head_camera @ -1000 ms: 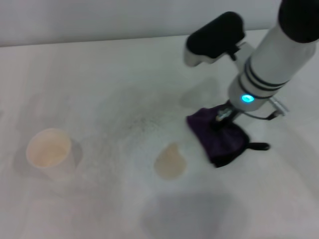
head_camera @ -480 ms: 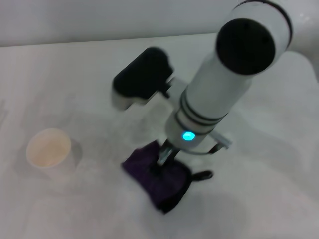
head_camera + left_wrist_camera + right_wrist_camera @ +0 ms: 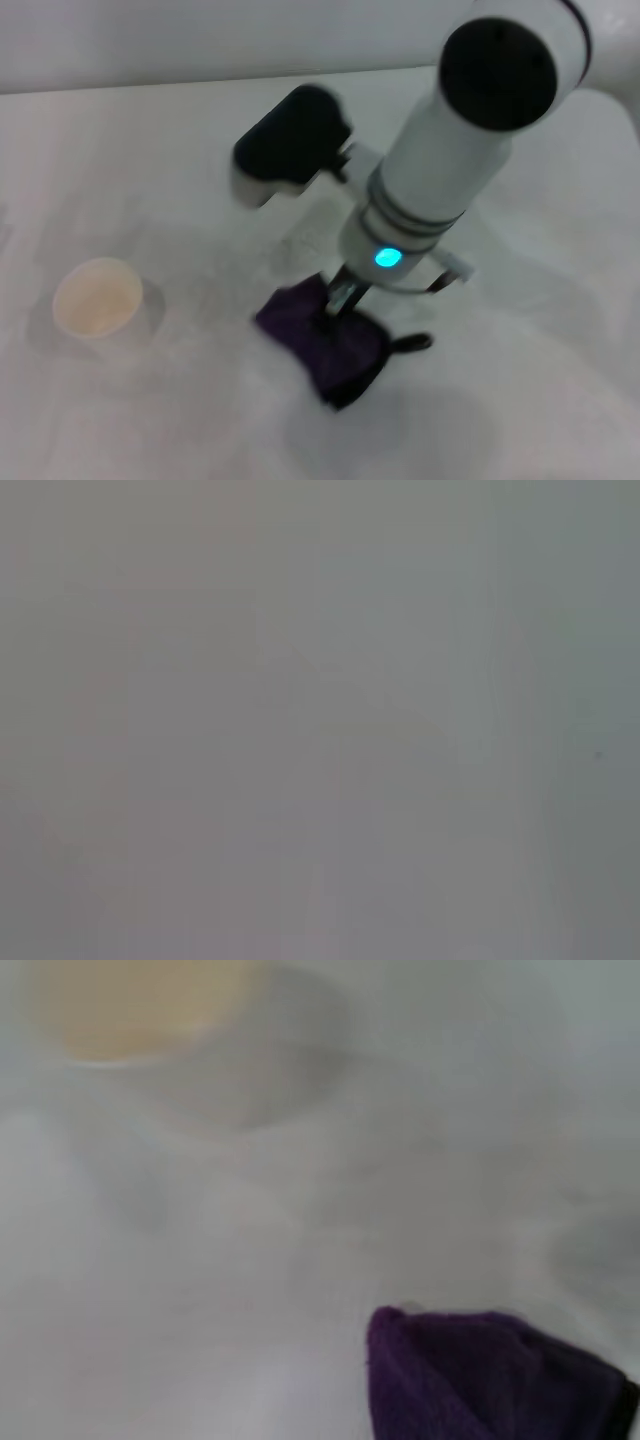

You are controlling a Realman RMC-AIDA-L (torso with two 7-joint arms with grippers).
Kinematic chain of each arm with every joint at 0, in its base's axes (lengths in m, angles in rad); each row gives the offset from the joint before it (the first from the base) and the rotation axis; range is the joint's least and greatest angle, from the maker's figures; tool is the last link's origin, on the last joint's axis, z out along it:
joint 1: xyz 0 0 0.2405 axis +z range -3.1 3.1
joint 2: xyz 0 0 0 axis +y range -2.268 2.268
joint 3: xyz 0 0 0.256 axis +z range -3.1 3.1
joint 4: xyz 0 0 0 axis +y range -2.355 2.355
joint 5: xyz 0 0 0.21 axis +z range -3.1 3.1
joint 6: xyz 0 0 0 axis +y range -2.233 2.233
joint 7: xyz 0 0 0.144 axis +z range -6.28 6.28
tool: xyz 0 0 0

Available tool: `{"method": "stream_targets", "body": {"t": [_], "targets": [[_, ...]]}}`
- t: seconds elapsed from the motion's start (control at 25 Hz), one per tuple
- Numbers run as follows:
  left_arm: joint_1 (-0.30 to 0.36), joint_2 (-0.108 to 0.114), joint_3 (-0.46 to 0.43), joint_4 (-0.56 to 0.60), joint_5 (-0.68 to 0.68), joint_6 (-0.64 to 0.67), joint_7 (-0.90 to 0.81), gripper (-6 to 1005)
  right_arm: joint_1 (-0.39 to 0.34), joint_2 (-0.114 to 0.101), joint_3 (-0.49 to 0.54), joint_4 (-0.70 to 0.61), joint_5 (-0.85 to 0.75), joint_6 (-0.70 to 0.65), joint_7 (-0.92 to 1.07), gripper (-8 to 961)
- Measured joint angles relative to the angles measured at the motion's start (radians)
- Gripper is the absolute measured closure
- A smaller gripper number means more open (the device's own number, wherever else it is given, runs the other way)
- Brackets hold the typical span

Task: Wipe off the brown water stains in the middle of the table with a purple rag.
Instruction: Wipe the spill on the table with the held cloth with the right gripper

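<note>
Your right gripper is pressed down onto the purple rag, fingers closed on its top, holding it flat on the table around the tabletop's middle, nearer the front edge. The brown water stains don't show, probably under the cloth, and a cup stands well apart toward the left edge. Your left gripper isn't visible, so you cannot tell its fingers.

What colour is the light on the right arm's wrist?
Cyan-blue, glowing on the right arm; clearest in the head view.
</note>
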Motion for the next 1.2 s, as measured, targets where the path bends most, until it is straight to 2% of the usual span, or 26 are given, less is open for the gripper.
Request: {"method": "stream_targets", "body": {"t": [0.04,0.2,0.4,0.56,0.88,1.04,1.2], "targets": [[0.004,0.000,0.000,0.001,0.000,0.000,0.001,108,-0.014,-0.001,0.053,0.000,-0.066,0.037,0.008,887],[0.006,0.001,-0.001,0.003,0.000,0.000,0.001,108,-0.033,-0.002,0.134,-0.004,-0.177,0.093,0.022,885],[0.005,0.002,-0.003,0.003,0.000,-0.002,0.001,108,-0.046,-0.003,0.177,-0.001,-0.315,0.131,0.068,882],[0.001,0.002,-0.003,0.003,0.000,-0.010,0.001,108,-0.041,0.003,0.145,-0.008,-0.256,0.123,0.058,879],[-0.005,0.002,-0.002,0.002,0.000,-0.012,0.001,108,-0.017,0.004,0.019,-0.022,0.066,0.029,-0.082,874],[-0.005,0.002,-0.002,0.003,0.000,-0.012,0.001,108,-0.019,0.003,0.015,-0.009,0.076,0.017,-0.089,872],[-0.004,0.002,-0.001,0.003,0.000,-0.012,0.001,108,-0.047,-0.004,0.078,-0.005,0.023,0.027,-0.094,870]]}}
